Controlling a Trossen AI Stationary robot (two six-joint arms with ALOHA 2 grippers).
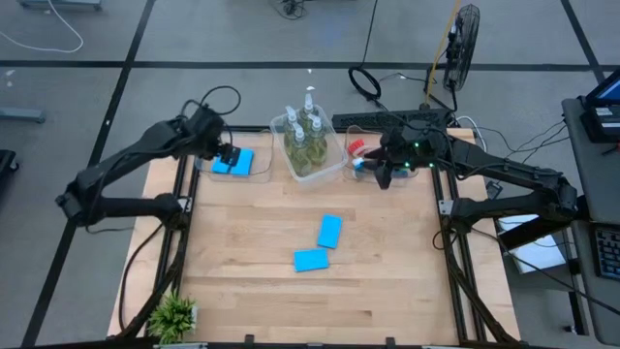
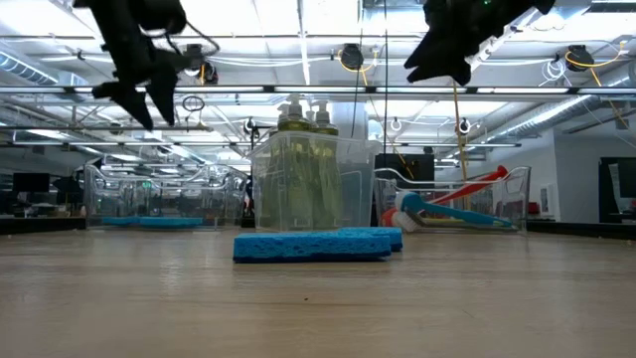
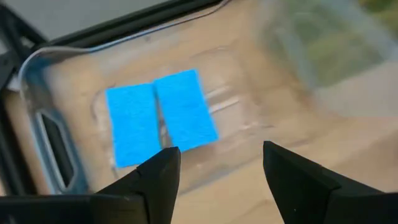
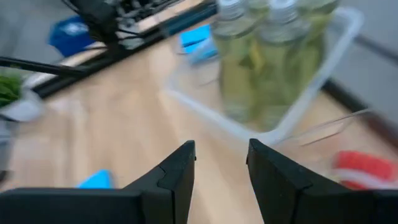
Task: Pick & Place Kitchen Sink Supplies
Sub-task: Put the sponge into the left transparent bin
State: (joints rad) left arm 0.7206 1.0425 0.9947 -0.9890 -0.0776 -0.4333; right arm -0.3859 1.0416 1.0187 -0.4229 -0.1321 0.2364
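Wood-topped bench (image 1: 387,291) under the overhead camera, with three clear tubs lined up along its upper edge.

The left claw (image 1: 226,155) hangs over the left tub (image 1: 260,174) in the upper left of the frame, its jaws apart and empty. Directly beneath it, two sponges (image 3: 160,116) lie flat side by side on that tub's floor. The right claw (image 1: 380,174) hovers at the right tub (image 1: 360,143), upper right of centre, jaws partly apart with nothing between them. That tub holds brushes (image 2: 452,207), a red and a blue handle showing in the low view.

Between the two, the middle tub (image 1: 339,165) carries the pump bottles (image 1: 304,141), standing upright together.

Judged from this layout, the bottles and brushes look sorted, and half the sponges are in. Two loose sponges (image 1: 321,244) remain on the bare wood at the centre of the frame, near each other, one angled upright and one lying lower left of it. Those two seem to be what is left to move. A small plant (image 1: 174,315) sits at the lower left corner, apart from everything.
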